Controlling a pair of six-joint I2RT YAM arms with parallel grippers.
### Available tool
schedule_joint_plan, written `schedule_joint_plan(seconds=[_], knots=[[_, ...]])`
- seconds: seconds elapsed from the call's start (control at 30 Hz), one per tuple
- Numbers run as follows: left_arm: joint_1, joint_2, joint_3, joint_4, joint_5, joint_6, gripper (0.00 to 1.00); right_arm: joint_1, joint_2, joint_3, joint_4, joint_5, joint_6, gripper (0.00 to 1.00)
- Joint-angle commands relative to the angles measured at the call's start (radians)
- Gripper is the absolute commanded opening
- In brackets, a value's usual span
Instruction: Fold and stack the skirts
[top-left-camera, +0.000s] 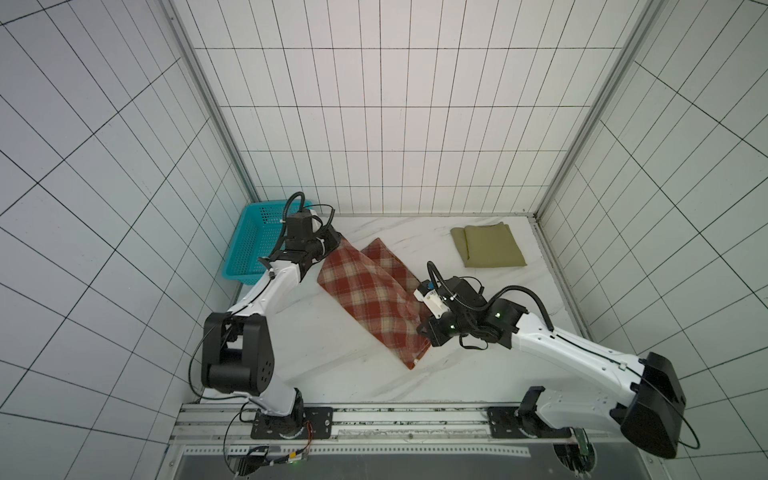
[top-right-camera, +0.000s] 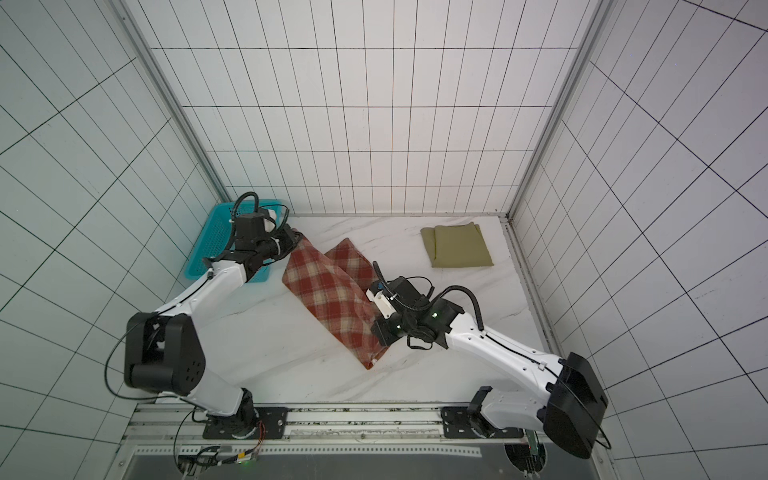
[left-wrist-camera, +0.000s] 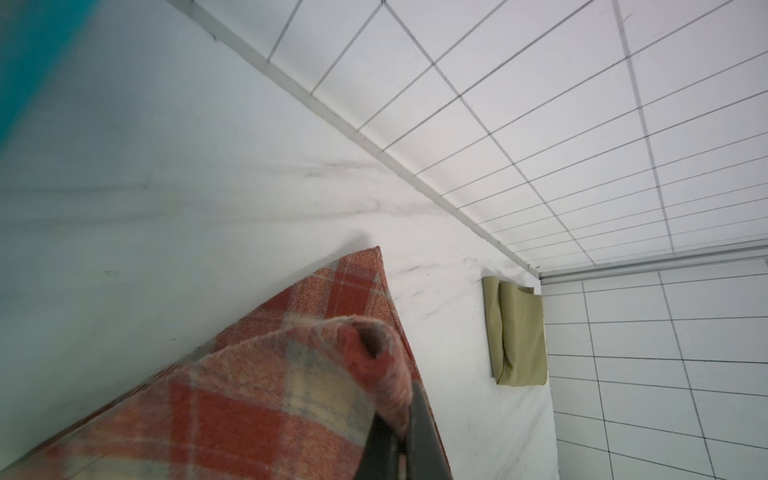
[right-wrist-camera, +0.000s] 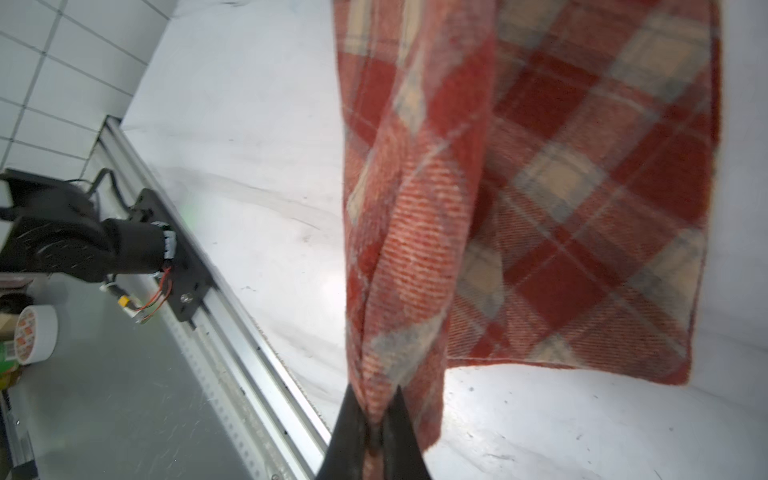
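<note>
We note the plaid skirt (top-left-camera: 370, 295) lying diagonally across the table (top-left-camera: 332, 374), left gripper (left-wrist-camera: 401, 428) clamped on its back-left corner, right gripper (right-wrist-camera: 376, 405) clamped on its right edge. The folded olive skirt (top-left-camera: 490, 246) sits by the back right corner, nearer the right arm.

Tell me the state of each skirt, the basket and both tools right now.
plaid skirt: partly folded, gripped at two ends, partly raised.
olive skirt: folded, lying flat, apart from the plaid one.
basket: upright, beside the left arm.
left tool: shut on plaid skirt.
right tool: shut on plaid skirt.
</note>
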Motion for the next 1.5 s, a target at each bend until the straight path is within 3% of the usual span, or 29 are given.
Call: schedule_joint_plan(seconds=[0.0,0.3,0.57,0.77,0.87,1.03,1.27,1.47], knots=[[0.08,-0.081,-0.043,-0.075,0.012,0.03,0.0,0.083,-0.028,0.091,-0.048,0.02,0.007,0.0],[0.269,-0.24,-0.098,-0.187,0.081,0.083,0.0,0.304,0.013,0.146,-0.011,0.043,0.044,0.0],[0.329,-0.311,-0.102,-0.213,0.059,0.102,0.0,0.434,0.09,0.195,0.035,0.048,0.027,0.0],[0.339,-0.354,-0.091,-0.219,0.01,0.121,0.0,0.453,0.113,0.189,0.057,0.081,0.018,0.0],[0.325,-0.337,-0.077,-0.218,0.021,0.119,0.0,0.431,0.073,0.137,0.092,0.109,0.039,0.0],[0.21,-0.29,-0.061,-0.19,-0.062,0.126,0.0,0.32,0.008,0.025,0.139,0.03,0.077,0.0],[0.052,-0.136,-0.008,-0.118,-0.156,0.109,0.0,0.145,-0.098,-0.161,0.224,-0.075,0.14,0.0],[-0.031,0.009,0.054,-0.067,-0.192,0.092,0.0,0.038,-0.114,-0.255,0.253,-0.126,0.15,0.0]])
